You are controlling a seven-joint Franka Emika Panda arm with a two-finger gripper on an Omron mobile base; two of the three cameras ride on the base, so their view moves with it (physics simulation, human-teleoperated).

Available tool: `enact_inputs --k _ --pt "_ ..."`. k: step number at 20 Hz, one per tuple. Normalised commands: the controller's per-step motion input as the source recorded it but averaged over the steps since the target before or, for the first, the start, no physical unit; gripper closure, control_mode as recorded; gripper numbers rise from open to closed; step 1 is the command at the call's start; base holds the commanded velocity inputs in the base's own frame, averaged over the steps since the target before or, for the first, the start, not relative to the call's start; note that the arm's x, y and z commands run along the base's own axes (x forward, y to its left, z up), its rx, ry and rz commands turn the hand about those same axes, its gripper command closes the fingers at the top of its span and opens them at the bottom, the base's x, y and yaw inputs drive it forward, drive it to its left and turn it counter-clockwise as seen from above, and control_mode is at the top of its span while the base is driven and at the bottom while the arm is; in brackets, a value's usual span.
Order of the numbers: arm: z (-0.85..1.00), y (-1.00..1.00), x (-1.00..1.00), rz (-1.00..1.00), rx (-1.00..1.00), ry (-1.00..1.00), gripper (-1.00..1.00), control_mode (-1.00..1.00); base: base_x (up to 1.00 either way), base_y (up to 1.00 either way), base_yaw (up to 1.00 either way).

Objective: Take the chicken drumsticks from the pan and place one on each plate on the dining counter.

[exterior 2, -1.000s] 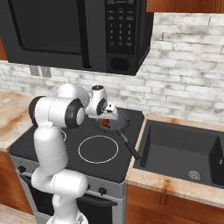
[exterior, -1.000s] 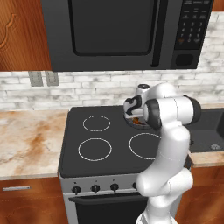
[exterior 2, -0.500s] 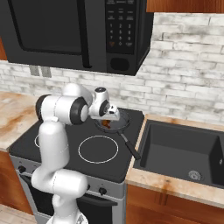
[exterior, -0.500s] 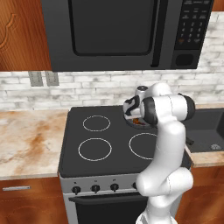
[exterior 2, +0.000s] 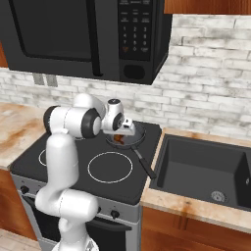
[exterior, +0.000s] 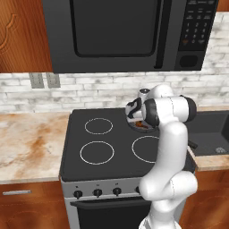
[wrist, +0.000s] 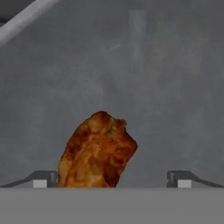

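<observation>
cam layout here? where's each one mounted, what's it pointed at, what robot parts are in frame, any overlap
Left base view: behind the arm on its left, facing the black stove; white arm rises lower right, pincer over the small dark grey frying pan.
Right base view: behind on the right, facing stove and dark sink; arm lower left, pan handle toward the sink.
Hand view: on the hand, looking into the pan floor at a reddish-brown glossy drumstick; open fingertips at the bottom.
Shared: both base views show stove, pan, microwave.
</observation>
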Motion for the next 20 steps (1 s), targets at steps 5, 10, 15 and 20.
enact_inputs --k 5,10,15,20 --pt "-0.13 -0.01 0.19 0.00 0.00 0.00 -1.00 -1.00 0.00 0.00 0.00" --pt "-0.22 0.00 0.03 0.00 0.00 0.04 -1.00 -1.00 0.00 0.00 0.00" --pt "-0.26 -0.01 -0.01 0.00 0.01 0.06 -1.00 -1.00 0.00 0.00 0.00" --pt "-0.13 0.00 -0.08 0.00 0.03 0.06 -1.00 -1.00 0.00 0.00 0.00"
